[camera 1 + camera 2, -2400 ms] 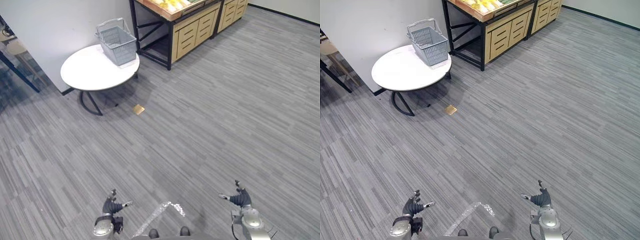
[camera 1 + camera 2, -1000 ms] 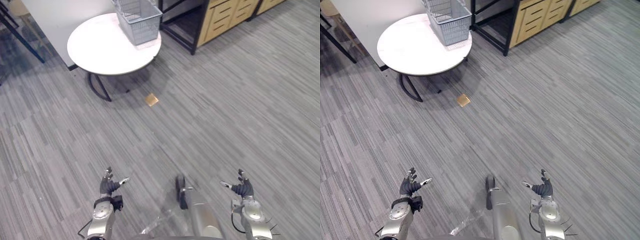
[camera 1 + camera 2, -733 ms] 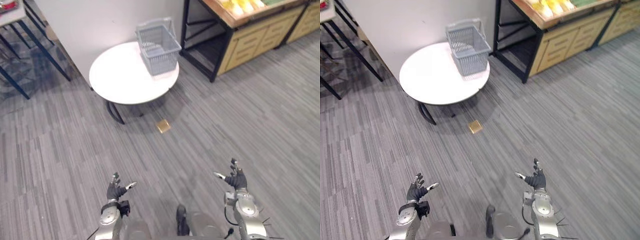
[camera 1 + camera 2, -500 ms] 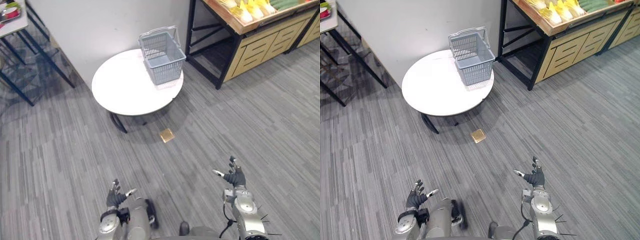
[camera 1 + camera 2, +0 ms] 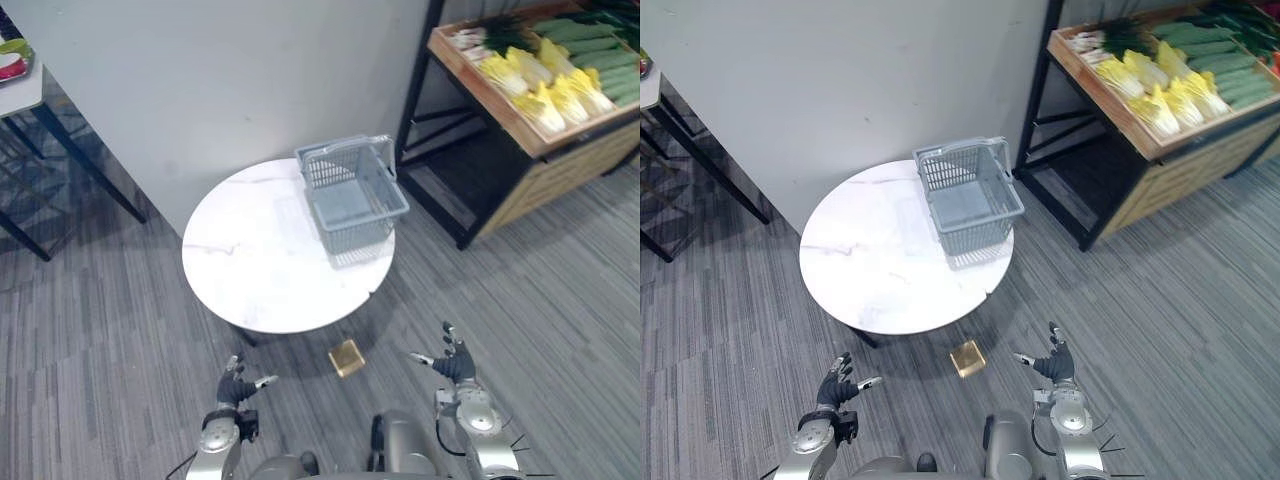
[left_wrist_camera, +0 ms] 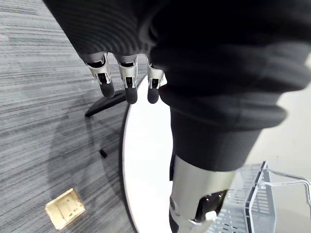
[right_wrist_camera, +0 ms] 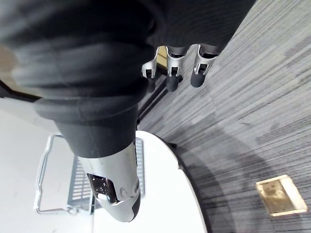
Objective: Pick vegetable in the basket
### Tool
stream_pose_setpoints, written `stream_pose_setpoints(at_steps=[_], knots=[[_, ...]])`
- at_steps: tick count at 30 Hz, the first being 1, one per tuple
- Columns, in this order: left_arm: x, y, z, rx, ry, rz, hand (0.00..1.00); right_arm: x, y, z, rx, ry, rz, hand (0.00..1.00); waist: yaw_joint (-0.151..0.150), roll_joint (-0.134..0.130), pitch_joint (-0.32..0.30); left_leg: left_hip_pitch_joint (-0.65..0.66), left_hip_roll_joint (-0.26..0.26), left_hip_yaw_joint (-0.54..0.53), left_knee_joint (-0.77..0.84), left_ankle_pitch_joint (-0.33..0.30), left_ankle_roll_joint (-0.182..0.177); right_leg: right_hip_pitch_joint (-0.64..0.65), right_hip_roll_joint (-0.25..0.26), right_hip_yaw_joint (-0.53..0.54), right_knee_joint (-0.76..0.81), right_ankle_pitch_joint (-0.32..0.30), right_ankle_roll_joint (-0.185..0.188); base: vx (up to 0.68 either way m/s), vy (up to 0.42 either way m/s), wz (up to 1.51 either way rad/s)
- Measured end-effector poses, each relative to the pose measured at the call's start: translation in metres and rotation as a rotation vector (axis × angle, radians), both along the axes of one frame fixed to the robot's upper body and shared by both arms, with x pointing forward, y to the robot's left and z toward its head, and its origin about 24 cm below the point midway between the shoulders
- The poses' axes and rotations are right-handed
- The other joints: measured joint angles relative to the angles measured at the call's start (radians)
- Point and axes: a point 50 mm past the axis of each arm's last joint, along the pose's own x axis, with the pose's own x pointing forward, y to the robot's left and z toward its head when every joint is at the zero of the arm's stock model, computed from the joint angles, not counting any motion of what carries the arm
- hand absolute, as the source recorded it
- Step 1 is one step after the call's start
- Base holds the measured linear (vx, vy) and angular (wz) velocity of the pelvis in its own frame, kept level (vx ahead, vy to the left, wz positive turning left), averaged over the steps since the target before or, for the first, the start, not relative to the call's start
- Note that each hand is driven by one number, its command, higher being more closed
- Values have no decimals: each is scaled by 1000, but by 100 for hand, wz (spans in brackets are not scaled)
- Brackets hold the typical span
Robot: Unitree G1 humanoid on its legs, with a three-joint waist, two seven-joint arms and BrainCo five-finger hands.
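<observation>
Grey floor (image 5: 100,330) carries a round worktop (image 5: 250,260) with the empty basket (image 5: 352,195) at its rim. Vegetables (image 5: 545,85) lie on a stand (image 5: 565,165) right of the basket. Left hand (image 5: 236,387) and right hand (image 5: 452,362) hang released, well short. A bump could tip the basket off.

Reads as a grocery shop. At 1 o'clock, a wooden produce stand (image 5: 575,165) on a black frame, packed with pale yellow-green cabbages (image 5: 540,100) and rows of long dark green vegetables (image 5: 590,35). At 12 o'clock, a grey mesh shopping basket (image 5: 362,236) with folding handles, set on a round white desk (image 5: 250,260). Grey striped carpet floor (image 5: 100,330) all around, plain white wall (image 5: 220,80) behind.
</observation>
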Motion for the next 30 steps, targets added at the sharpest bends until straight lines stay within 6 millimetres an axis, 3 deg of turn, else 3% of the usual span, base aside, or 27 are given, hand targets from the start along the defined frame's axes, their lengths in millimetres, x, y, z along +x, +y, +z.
stream_pose_setpoints(at_steps=[1,2,4,5,6,7,9,11,12,14,15,16,20,23,26,30], knots=[[-6,-1,-6,-5,32,5,0,-2,-4,-1,-13,8,-2,0,-7,8,-1,31,22,-13,-3,-34,-16,-2,11,12,46,89,-31,548,-270,26],[-8,-4,-9,-14,50,-1,0,6,-6,6,-26,-18,2,0,7,35,-8,25,58,-11,9,-22,-41,-28,41,9,113,27,-44,592,-321,5],[-8,-7,-10,-23,55,-17,0,11,-6,17,-41,-70,10,0,7,40,-7,16,75,-29,80,14,-65,-35,44,-9,207,-66,-66,401,-239,9],[-8,-10,-10,-28,54,-20,0,11,-6,24,-63,-98,23,0,3,48,-3,-11,96,-41,188,26,-85,-1,48,-30,217,-105,-66,336,-222,45],[-10,-15,-10,-45,50,-12,0,11,-4,35,-99,-141,49,0,1,63,6,-78,137,-51,401,68,-130,70,67,-57,197,-127,-82,479,-292,35],[-15,-19,-12,-61,54,-3,0,16,3,50,-135,-208,90,0,10,72,7,-159,182,-45,609,79,-142,130,91,-62,174,-148,-85,359,-209,11],[-22,-24,-15,-73,73,-2,0,28,14,74,-189,-331,142,0,26,74,6,-243,230,15,748,61,-112,209,113,-67,110,-155,-98,329,-170,-13],[-27,-24,-17,-72,86,-5,0,38,25,92,-228,-427,187,0,33,63,6,-301,234,61,681,38,-74,276,112,-61,43,-157,-107,267,-109,-11],[-28,-25,-17,-67,91,-19,0,47,27,101,-278,-465,217,0,48,64,4,-320,216,69,536,28,-57,304,109,-52,6,-135,-99,183,-33,-23],[-30,-25,-18,-65,100,-22,0,54,30,106,-330,-485,264,0,53,83,-1,-313,190,53,323,36,-58,322,107,-52,-15,-122,-90,243,31,-13],[-32,-27,-20,-65,110,-30,0,59,32,112,-371,-507,293,0,52,103,-5,-305,172,35,163,84,-76,321,109,-51,-16,-117,-82,304,124,-5],[-32,-29,-20,-67,113,-40,0,65,31,120,-414,-533,320,0,49,129,-5,-298,157,28,58,206,-72,319,119,-46,-16,-115,-74,251,141,-9],[-29,-20,-20,-30,121,-71,0,80,47,137,-482,-605,389,0,52,113,-8,-259,112,48,-61,234,-41,308,88,-16,-43,-101,-41,136,135,-6],[-25,-15,-18,-5,114,-110,0,103,64,154,-573,-665,479,0,55,116,-6,-264,78,66,-133,268,-19,276,67,6,-76,-81,-11,43,115,-13],[-16,-12,-13,10,79,-124,0,125,67,161,-687,-654,533,0,73,122,-3,-284,57,64,-166,289,-4,250,52,7,-90,-65,1,5,112,3],[4,-7,-3,31,10,-128,0,162,60,204,-960,-703,577,0,98,143,41,-336,36,54,-206,331,16,188,34,9,-97,-44,17,-66,66,8]])
